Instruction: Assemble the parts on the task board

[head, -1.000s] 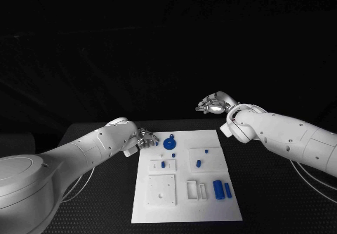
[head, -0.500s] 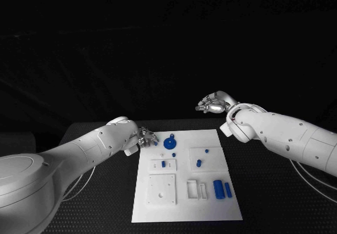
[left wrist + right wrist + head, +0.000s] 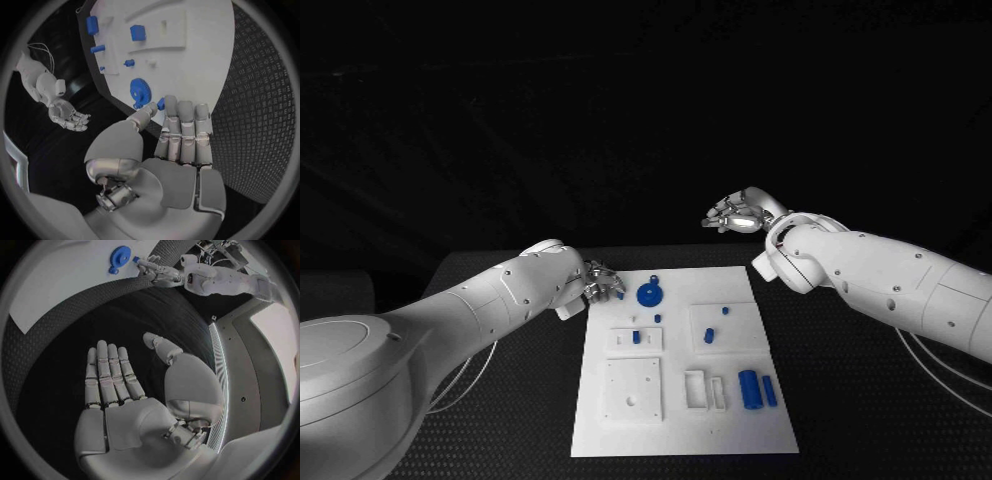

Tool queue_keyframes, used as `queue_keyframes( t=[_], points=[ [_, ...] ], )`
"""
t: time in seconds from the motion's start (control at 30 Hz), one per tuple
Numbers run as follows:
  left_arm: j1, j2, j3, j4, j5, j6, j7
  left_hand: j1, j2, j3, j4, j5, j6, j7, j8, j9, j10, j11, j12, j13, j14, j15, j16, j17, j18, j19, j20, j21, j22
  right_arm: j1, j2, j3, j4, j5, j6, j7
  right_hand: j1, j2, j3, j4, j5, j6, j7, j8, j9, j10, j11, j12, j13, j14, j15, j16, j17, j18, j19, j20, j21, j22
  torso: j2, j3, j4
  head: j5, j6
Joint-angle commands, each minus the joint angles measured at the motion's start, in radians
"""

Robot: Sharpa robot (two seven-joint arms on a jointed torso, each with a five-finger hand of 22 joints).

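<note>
Left hand: silver many-fingered left hand (image 3: 181, 145) is down at the far-left corner of the flat white task board (image 3: 733, 425), pinching a small blue plastic peg (image 3: 160, 103) between thumb and fingertips; other fingers are lying straight.
Right hand: silver right hand (image 3: 119, 390) is hanging off the board beyond its far-right corner, fingers apart and flat, grasping nothing.
Held part: peg is sitting just beside the blue toothed gear wheel (image 3: 649, 295), which is lying flat at the board's far end; can't tell if they're touching.
Handling: judging the peg as light, stiff, smooth plastic. Slippery in metal fingertips, so pinching across its sides near the middle looks safest. Gear likewise light and rigid; best taken by the rim, not the teeth.
Other parts: small blue block (image 3: 635, 337) is standing in the white raised fixture plate (image 3: 651, 341) mid-board; two little blue pieces (image 3: 708, 335) are sitting on the square plate to its right; two blue cylinders (image 3: 756, 388) are lying side by side near the right edge, next to white rectangular frames (image 3: 694, 389).
Near plate: larger white square plate with holes (image 3: 630, 390) is lying at the near-left.
In the way: gear is crowding the peg's corner; likely risk is knocking it while moving the peg. The right arm is well apart, not obstructing.
</note>
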Motion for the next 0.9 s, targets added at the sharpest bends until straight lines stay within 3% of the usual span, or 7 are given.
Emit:
queue_keyframes(
  t=[0.03,0.27,0.37,0.53,0.73,0.9],
  points=[
    [-0.004,0.000,-0.001,0.000,0.009,0.026,-0.003,0.002,0.008,0.001,-0.006,0.004,-0.007,0.001,0.002,0.000,0.001,-0.002,-0.006,0.002,-0.001,-0.004,-0.001,0.001,-0.019,0.007,-0.082,-0.006,0.019,0.000,0.001,0.000,0.000,-0.001,0.011,0.010,-0.005,0.001,0.001,0.004,0.004,-0.007,0.003,0.004,-0.001,0.008,0.000,-0.005,-0.002,-0.005,0.002,-0.006,-0.001,-0.005,-0.005,0.004,-0.005,0.002,0.000,0.0003,-0.0003,0.001,-0.002],
    [-0.003,0.004,-0.002,0.000,-0.024,0.023,-0.009,0.002,0.011,0.004,-0.018,0.017,-0.006,0.000,0.004,0.000,0.004,-0.003,-0.005,0.003,0.002,-0.005,0.000,0.002,-0.019,0.010,-0.083,-0.005,0.020,0.000,0.000,0.000,0.000,-0.001,0.011,0.010,-0.005,0.001,0.000,0.004,0.004,-0.007,0.003,0.004,-0.001,0.008,0.000,-0.005,-0.002,-0.005,0.002,-0.006,-0.001,-0.005,-0.005,0.004,-0.006,0.002,0.000,0.0009,-0.0003,0.001,-0.004],
    [-0.003,0.008,-0.003,0.000,-0.044,0.019,-0.014,0.009,0.027,0.014,-0.039,0.069,0.001,-0.002,0.009,0.001,0.011,-0.005,-0.004,0.005,0.007,-0.007,0.002,0.004,-0.019,0.016,-0.084,-0.003,0.020,0.000,-0.001,0.000,0.000,-0.001,0.011,0.010,-0.005,0.001,0.000,0.004,0.004,-0.007,0.003,0.004,-0.001,0.008,0.000,-0.005,-0.002,-0.005,0.002,-0.006,-0.001,-0.005,-0.005,0.004,-0.006,0.002,0.000,0.0011,-0.0005,0.001,-0.005],
    [-0.003,0.008,-0.003,0.001,-0.067,0.014,-0.022,0.027,0.043,0.028,-0.075,0.115,0.009,-0.005,0.016,0.004,0.020,-0.008,-0.004,0.006,0.015,-0.010,0.004,0.005,-0.019,0.024,-0.087,0.001,0.020,0.000,-0.002,0.000,0.001,-0.001,0.012,0.010,-0.005,0.001,0.000,0.005,0.004,-0.007,0.003,0.004,-0.001,0.009,0.000,-0.005,-0.003,-0.005,0.002,-0.007,-0.002,-0.005,-0.005,0.004,-0.007,0.003,0.000,0.0017,-0.0011,0.001,-0.007],
    [-0.003,0.008,-0.003,0.002,-0.089,-0.004,-0.025,0.037,0.050,0.033,-0.086,0.130,0.021,-0.009,0.023,0.006,0.033,-0.012,-0.002,0.007,0.025,-0.014,0.008,0.007,-0.018,0.033,-0.090,0.006,0.021,0.000,-0.003,0.000,0.001,-0.001,0.012,0.010,-0.006,0.001,0.000,0.005,0.004,-0.007,0.003,0.004,-0.001,0.009,0.000,-0.006,-0.003,-0.005,0.002,-0.007,-0.002,-0.005,-0.005,0.004,-0.007,0.003,0.000,0.0021,-0.0014,0.001,-0.008],
    [-0.003,0.008,-0.003,0.005,-0.096,-0.016,-0.022,0.040,0.045,0.035,-0.087,0.180,0.037,-0.016,0.036,0.012,0.049,-0.019,-0.001,0.008,0.038,-0.020,0.012,0.010,-0.017,0.044,-0.095,0.012,0.021,0.000,-0.003,0.000,0.001,-0.001,0.013,0.011,-0.006,0.001,-0.001,0.005,0.004,-0.007,0.003,0.004,-0.001,0.009,0.000,-0.006,-0.003,-0.005,0.002,-0.007,-0.002,-0.005,-0.005,0.004,-0.008,0.003,0.000,0.0023,-0.0010,0.000,-0.009]
  ],
)
